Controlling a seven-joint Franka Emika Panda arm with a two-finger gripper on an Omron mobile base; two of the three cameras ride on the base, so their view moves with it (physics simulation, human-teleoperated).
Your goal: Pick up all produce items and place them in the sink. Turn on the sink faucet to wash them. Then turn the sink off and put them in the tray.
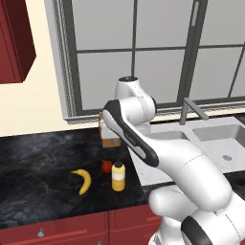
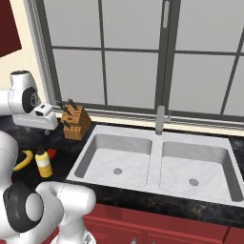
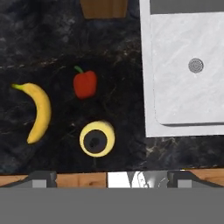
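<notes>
Banana [image 3: 38,111] (beside red fruit [image 3: 85,84]) on counter [image 3: 52,39]

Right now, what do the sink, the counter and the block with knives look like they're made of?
The sink looks like pale brushed metal or stone: light grey with faint streaks. The counter seems to be polished black marble, dark with thin pale veins. The knife block looks wooden: plain orange-brown with dark handles sticking out. It's all rendered, so these are guesses.

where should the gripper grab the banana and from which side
Probably from straight above, at the middle of the banana. It lies flat on the black counter, so its long curve is exposed, with fingers closing across its narrow width. The red fruit and yellow bottle lie apart to one side, leaving room.
</notes>
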